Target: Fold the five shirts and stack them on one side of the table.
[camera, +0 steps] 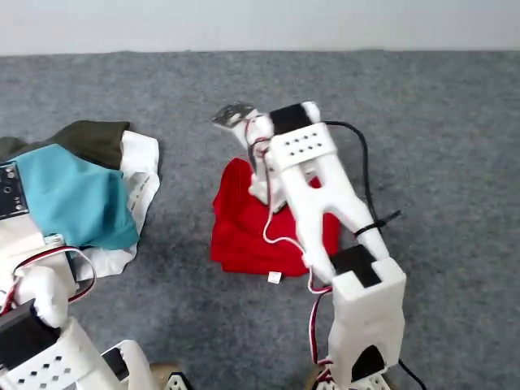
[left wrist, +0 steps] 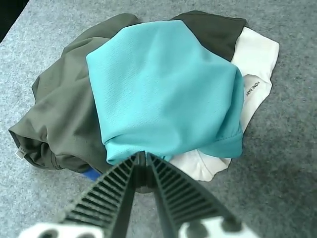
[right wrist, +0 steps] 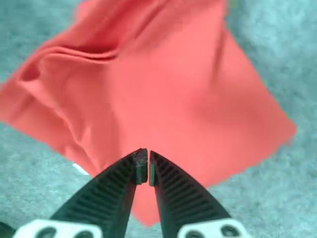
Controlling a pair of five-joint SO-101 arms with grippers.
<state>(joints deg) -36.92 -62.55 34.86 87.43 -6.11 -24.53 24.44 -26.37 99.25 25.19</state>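
A red shirt [camera: 244,231] lies loosely folded at the middle of the grey table, its white tag [camera: 275,277] at the near edge. My right gripper [camera: 260,185] hangs over the shirt's far part. In the right wrist view that gripper [right wrist: 143,166] is shut just above the red shirt [right wrist: 148,89], with no cloth between the fingers. At the left lies a pile: a teal shirt [left wrist: 163,89] on top, an olive shirt [left wrist: 64,104] and a white shirt [left wrist: 255,64] beneath, and a blue bit [left wrist: 91,173] peeking out. My left gripper [left wrist: 143,158] is shut over the teal shirt's near edge.
The right arm [camera: 357,268] stretches from the near edge across the red shirt. The left arm's base [camera: 41,341] stands at the near left corner beside the pile [camera: 77,195]. Bare grey table [camera: 439,146] lies to the right and far side.
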